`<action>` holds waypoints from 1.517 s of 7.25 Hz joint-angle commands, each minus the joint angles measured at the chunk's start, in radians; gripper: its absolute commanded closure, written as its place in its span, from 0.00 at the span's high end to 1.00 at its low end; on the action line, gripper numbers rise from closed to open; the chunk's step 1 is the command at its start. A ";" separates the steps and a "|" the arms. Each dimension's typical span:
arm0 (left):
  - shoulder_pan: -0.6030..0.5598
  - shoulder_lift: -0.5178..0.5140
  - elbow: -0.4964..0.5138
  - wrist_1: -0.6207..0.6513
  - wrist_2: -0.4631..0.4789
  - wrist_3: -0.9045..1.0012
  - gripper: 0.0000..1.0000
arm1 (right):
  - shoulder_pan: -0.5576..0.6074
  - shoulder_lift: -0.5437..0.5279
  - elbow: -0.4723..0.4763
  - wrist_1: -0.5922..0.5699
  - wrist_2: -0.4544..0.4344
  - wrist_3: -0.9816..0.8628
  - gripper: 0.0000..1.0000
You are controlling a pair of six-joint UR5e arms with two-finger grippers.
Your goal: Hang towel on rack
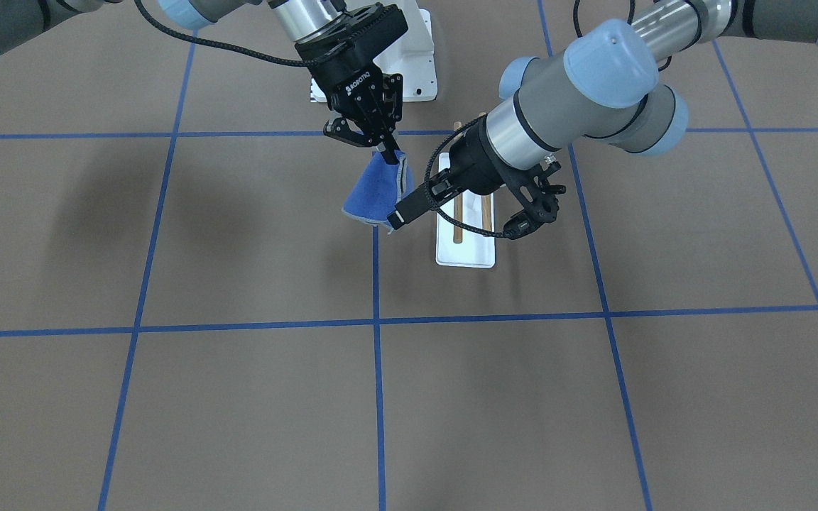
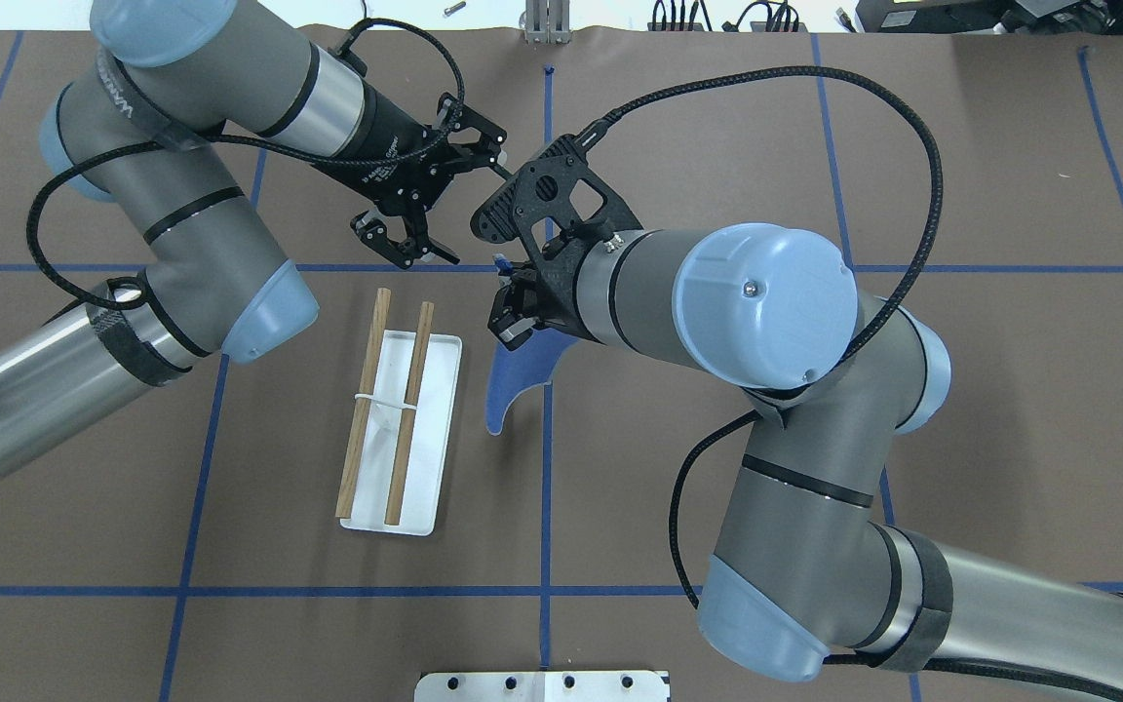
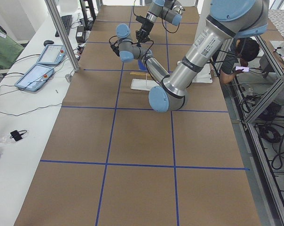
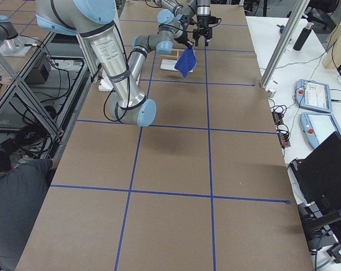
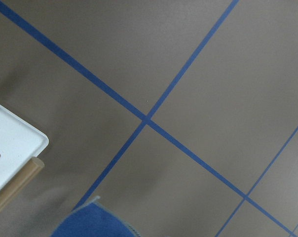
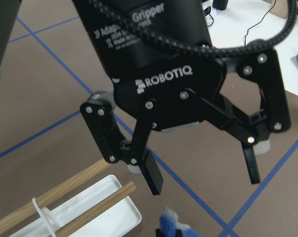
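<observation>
Pincer on the right arm (image 1: 389, 155) is clamping a corner of the towel (image 1: 377, 195), dangling it off the surface (image 2: 328, 604). Left pincer (image 6: 203, 180) is gaping wide, empty. Overhead, the rack (image 2: 430, 448) is standing bare at the towel's eight o'clock, so draping is still waiting.

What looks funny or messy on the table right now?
The towel looks messy. It dangles crumpled from one pinched corner in the right end effector, beside the rack, not draped over its rods. The left end effector is open and empty. Nothing looks spilled or broken.
</observation>
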 commanded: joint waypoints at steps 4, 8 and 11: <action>0.049 0.016 -0.003 -0.058 0.020 -0.002 0.56 | -0.002 0.006 -0.001 0.000 -0.015 0.006 0.00; 0.042 0.022 -0.006 -0.056 0.020 0.018 0.80 | -0.002 -0.008 0.004 0.002 -0.017 0.006 0.00; 0.036 0.019 -0.007 -0.056 0.012 0.005 0.80 | -0.002 -0.011 0.004 0.003 -0.017 0.006 0.00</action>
